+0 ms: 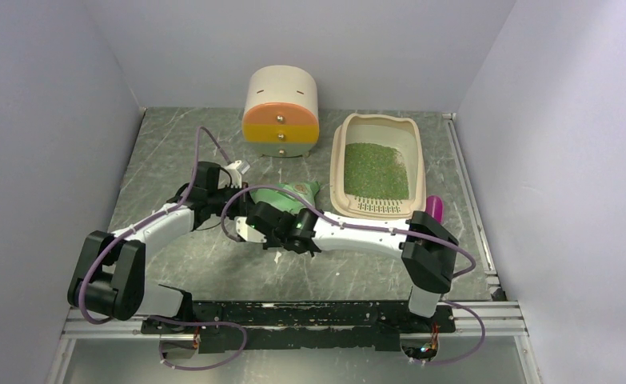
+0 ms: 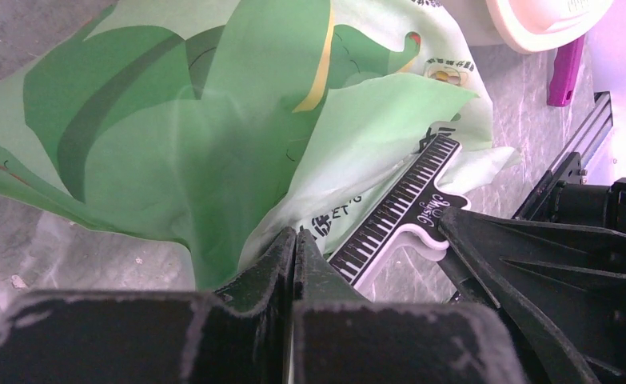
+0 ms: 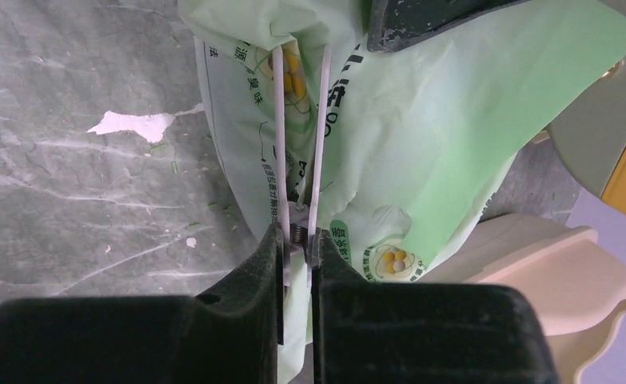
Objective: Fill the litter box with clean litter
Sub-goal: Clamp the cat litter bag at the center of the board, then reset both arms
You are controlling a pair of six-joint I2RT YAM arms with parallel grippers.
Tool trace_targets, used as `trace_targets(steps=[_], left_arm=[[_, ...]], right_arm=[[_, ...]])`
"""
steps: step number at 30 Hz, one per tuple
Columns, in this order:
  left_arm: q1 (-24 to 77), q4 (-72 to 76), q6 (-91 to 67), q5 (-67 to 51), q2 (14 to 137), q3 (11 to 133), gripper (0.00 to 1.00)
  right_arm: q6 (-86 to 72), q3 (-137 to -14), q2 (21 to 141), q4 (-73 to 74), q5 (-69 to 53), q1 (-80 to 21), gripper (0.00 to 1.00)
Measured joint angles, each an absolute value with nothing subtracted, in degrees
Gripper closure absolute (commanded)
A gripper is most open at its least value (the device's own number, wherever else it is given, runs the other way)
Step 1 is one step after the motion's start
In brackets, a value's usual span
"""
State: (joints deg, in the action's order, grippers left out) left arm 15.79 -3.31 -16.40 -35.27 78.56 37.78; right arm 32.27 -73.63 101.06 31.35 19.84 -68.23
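The beige litter box (image 1: 342, 164) stands at the right with light-green clean litter (image 1: 375, 170) spread inside it. The green printed bag (image 1: 291, 194) lies on the table between my grippers. My left gripper (image 1: 245, 192) is shut on a fold of the bag's plastic (image 2: 213, 120), the fingertips (image 2: 284, 248) pressed together. My right gripper (image 1: 260, 214) is shut on the handles of a bag clip (image 3: 319, 144) whose arms straddle the bag (image 3: 421, 136). In the left wrist view the clip (image 2: 397, 208) shows a piano-key print.
A round beige-and-orange drawer unit (image 1: 281, 112) stands at the back centre. A magenta scoop (image 1: 434, 206) lies beside the litter box's near end, behind the right arm. A few loose granules and a white scuff (image 3: 133, 124) mark the grey table. Walls close in on three sides.
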Motion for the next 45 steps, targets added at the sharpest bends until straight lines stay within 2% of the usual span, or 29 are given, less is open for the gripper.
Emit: trace_targets(steps=[3,7,10,11,12,15,16,17,21,25,30,35,40,45], left_arm=[[15.8,-3.3,-16.4,-35.3,78.6,37.8,0.95],[15.7,-3.3,-16.4,-35.3,78.5,37.8,0.95],[15.6,-3.3,-16.4,-35.4,78.4,37.8,0.84],[15.6,-3.3,-16.5,-35.4,78.1,37.8,0.77],[15.6,-3.4,-16.6,-35.3,77.7,37.8,0.70],[15.5,-4.0,-16.8,-34.6,75.2,37.8,0.50],[15.5,-4.5,-17.3,-34.0,73.7,37.8,0.13],[15.5,-4.9,-17.2,-33.5,72.3,37.8,0.04],[15.4,-8.4,-17.3,-28.9,64.9,40.4,0.03],[15.1,-9.7,-16.8,-22.7,55.7,44.0,0.03],[15.1,-9.8,-18.5,-14.9,44.8,44.6,0.03],[15.1,-13.3,-18.7,-12.2,42.6,47.7,0.03],[15.1,-21.1,-19.0,-8.0,45.5,54.7,0.03],[15.1,-25.7,-19.4,-2.8,46.3,59.3,0.03]], right_arm=[[32.3,-73.9,101.2,31.7,20.1,-68.2,0.62],[32.7,-71.6,101.1,30.8,19.2,-67.7,0.46],[32.2,-69.3,99.4,30.9,18.1,-67.1,0.17],[31.8,-68.9,98.4,31.0,17.6,-66.9,0.03],[31.5,-68.7,97.0,30.9,17.0,-66.7,0.00],[29.9,-68.7,90.9,29.7,14.5,-66.1,0.00],[29.3,-68.5,88.2,28.5,13.6,-65.7,0.00],[28.6,-68.0,85.1,26.8,12.6,-65.1,0.00],[21.5,-62.9,71.8,17.8,12.9,-59.4,0.00],[7.8,-59.7,62.3,12.3,17.6,-46.7,0.00],[-6.3,-63.4,63.4,15.6,13.8,-29.9,0.00],[-16.9,-65.6,69.9,21.4,4.0,-14.0,0.00],[-22.1,-66.1,71.6,27.0,0.9,-11.2,0.00],[-23.5,-64.2,64.7,25.0,-1.9,-11.4,0.00]])
